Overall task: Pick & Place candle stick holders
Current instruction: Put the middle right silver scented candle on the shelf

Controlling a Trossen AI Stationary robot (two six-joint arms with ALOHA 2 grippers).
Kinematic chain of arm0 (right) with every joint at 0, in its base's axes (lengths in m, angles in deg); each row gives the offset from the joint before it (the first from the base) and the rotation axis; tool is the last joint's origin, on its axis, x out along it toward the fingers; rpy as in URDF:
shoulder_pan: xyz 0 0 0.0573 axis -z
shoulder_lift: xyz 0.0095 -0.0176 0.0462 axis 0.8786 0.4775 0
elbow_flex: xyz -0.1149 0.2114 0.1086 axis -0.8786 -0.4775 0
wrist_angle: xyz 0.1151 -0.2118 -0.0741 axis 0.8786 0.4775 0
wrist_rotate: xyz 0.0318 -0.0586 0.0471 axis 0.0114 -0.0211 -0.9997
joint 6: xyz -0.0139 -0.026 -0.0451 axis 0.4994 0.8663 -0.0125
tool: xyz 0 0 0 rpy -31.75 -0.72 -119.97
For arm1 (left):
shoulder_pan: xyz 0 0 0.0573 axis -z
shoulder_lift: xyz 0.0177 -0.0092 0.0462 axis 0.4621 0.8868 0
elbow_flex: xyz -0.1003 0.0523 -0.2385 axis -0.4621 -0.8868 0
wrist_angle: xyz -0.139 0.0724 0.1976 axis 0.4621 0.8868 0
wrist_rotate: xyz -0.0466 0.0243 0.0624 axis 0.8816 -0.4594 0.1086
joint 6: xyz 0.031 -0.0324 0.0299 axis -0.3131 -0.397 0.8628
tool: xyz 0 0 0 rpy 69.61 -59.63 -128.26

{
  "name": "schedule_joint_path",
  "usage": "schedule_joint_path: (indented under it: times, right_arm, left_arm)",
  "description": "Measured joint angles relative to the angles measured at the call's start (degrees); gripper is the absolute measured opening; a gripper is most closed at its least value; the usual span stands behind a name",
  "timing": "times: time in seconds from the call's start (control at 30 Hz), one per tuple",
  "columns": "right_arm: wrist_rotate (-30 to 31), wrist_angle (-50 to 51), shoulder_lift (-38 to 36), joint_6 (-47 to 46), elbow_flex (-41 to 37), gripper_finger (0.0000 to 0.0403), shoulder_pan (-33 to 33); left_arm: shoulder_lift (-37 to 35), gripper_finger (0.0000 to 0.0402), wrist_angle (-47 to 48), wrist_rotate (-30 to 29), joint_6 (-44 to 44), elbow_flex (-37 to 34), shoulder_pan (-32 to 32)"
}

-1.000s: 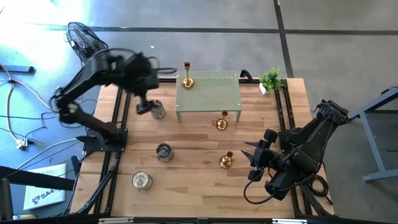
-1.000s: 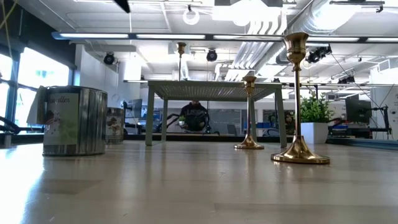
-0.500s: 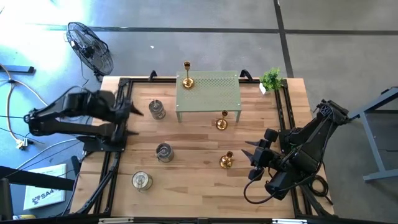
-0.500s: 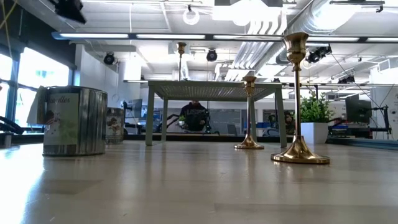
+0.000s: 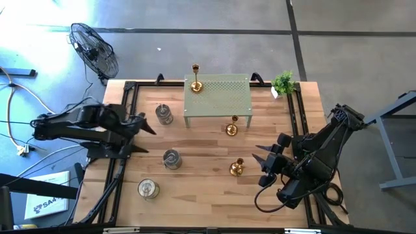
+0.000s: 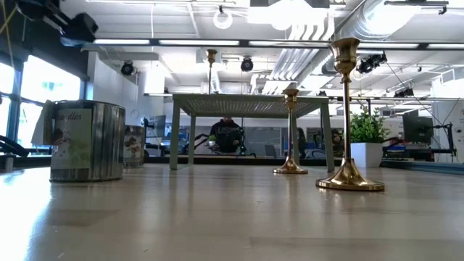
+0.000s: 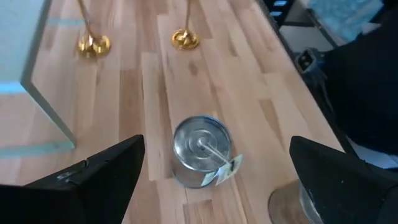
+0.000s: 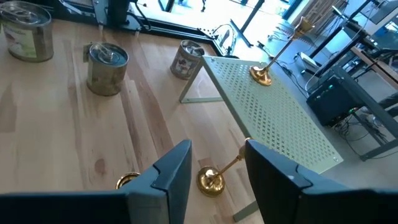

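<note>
While the left gripper point(image 5: 144, 133) hangs with its fingers spread wide and empty over the left edge of the worktop point(image 5: 208, 198), the right gripper point(image 5: 259, 166) waits at the right side with its fingers partly apart, grasping nothing.

Just ahead of the left gripper stands the middle silver holder point(image 5: 171, 159); the far silver holder point(image 5: 164, 115) stands beyond it beside the green stand point(image 5: 218, 97), and the near silver holder point(image 5: 148, 189) sits toward the front edge. The left wrist view looks down into the middle silver holder point(image 7: 201, 151), showing a wick-like stick and a paper tag at its rim, which the high view does not resolve.

Just beside the right gripper, on its left, stands one gold holder point(image 5: 236, 168). A second gold holder point(image 5: 232, 129) stands farther ahead, at the stand's front edge, and a third gold holder point(image 5: 195, 84) sits on the stand's far left corner.

The right wrist view shows the third gold holder point(image 8: 262, 74) on the perforated top and the three silver ones point(image 8: 107, 68) to the left of it. Only the low view shows the gold ones' differing heights, and a person point(image 6: 227, 135) in the room behind. A potted plant point(image 5: 283, 82) stands at the worktop's far right corner.
</note>
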Motion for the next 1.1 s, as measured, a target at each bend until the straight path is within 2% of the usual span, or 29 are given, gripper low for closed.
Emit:
schedule_joint_path:
  times: [0.2,0.33,0.47,0.7,0.83,1.1]
  right_arm:
    - [-0.14,0.0,0.0,0.0,0.0,0.0145,0.0]
    - [-0.47,0.01,0.0,0.24,0.02,0.0145,0.0]
    - [-1.57,0.0,0.0,0.39,0.02,0.0145,0.0]
    - [-2.24,0.0,0.0,0.17,0.02,0.0145,0.0]
    - [-2.19,0.0,0.0,0.37,0.02,0.0145,0.0]
    - [-2.17,-0.01,0.0,0.11,0.02,0.0145,0.0]
  left_arm:
    - [5.88,0.0395,-3.35,-0.28,-8.9,-4.98,0.0]
    - [9.35,0.0395,-6.32,-0.7,-9.4,-8.45,0.5]
    - [10.95,0.0395,-13.7,-1.58,-8.22,-12.16,4.16]
    - [11.26,0.0395,-21.1,-11.14,-8.99,-17.55,13.33]
    - [11.26,0.0395,-25.74,-14.26,-9.21,-20.36,17.57]
    - [11.26,0.0395,-29.46,-19.82,-10.97,-24.6,20.64]
